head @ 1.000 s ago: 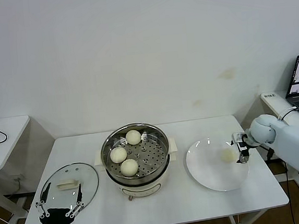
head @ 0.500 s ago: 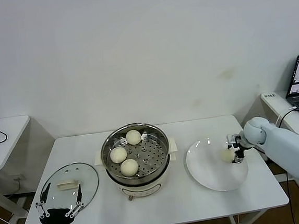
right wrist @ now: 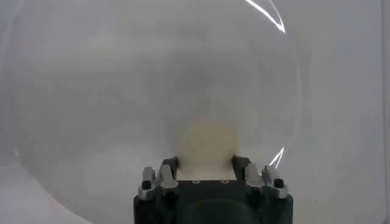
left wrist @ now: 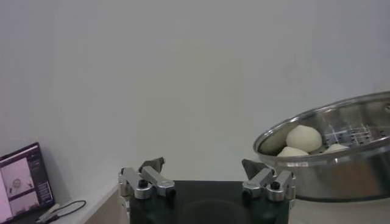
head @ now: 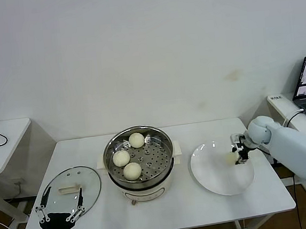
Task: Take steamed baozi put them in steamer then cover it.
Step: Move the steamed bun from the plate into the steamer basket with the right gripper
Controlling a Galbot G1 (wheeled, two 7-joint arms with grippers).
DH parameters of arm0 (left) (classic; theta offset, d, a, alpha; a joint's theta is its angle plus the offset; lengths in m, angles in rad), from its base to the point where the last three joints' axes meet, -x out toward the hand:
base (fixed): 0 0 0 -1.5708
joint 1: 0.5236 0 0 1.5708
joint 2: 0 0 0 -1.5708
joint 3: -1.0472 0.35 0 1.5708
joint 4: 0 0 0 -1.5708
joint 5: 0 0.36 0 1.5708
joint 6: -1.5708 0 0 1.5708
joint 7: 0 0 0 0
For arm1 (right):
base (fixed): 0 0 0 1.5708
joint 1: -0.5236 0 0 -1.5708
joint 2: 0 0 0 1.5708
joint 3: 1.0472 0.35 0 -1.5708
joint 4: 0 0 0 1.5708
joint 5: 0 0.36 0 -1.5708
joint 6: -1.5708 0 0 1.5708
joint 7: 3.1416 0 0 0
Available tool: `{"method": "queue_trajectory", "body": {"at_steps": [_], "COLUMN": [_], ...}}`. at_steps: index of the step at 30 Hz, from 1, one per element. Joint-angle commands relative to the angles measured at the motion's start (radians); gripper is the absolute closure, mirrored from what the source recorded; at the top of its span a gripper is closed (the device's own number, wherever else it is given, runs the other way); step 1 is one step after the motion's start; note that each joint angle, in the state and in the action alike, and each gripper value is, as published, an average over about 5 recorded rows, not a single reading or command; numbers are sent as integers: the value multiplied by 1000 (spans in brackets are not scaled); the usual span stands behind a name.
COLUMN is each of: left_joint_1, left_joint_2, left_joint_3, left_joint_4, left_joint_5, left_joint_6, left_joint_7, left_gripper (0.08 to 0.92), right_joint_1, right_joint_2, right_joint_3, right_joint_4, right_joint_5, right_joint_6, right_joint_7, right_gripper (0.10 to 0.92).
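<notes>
Steamer (head: 139, 161), uncovered at the middle of the white table (head: 204, 209), holds three baozi (head: 132, 171). Left of it lies the glass cover (head: 72, 187), the left gripper (head: 61, 206) spread wide at its near edge. On the white plate (head: 215, 178), the right gripper (head: 235, 155) clasps the fourth baozi (head: 231, 158).

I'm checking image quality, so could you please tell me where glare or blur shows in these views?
Right wrist view: the bun between the right tool's fingers looks soft, and bright glints streak the plate rim. Head view: the lid reflects faintly. Left wrist view: the steamer is sharp.
</notes>
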Motion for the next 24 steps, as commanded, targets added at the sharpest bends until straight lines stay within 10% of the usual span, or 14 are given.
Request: {"method": "queue_trajectory", "body": {"at_steps": [1, 24], "left_joint_1": [-7, -17], "left_joint_2": [4, 15], "left_joint_3": [5, 36], "left_joint_4": [2, -11], "left_joint_5": [-2, -228], "left_joint_6": [1, 133], "left_joint_7": [1, -9], "left_gripper": [177, 177], "right_joint_1": [193, 727], "right_joint_2": [-72, 92], "right_joint_3": [-106, -462], "right_joint_4": [115, 427], "right_joint_5": [115, 594], "right_joint_6": [-37, -264], "right_joint_7": [-20, 109], "right_gripper": [446, 432]}}
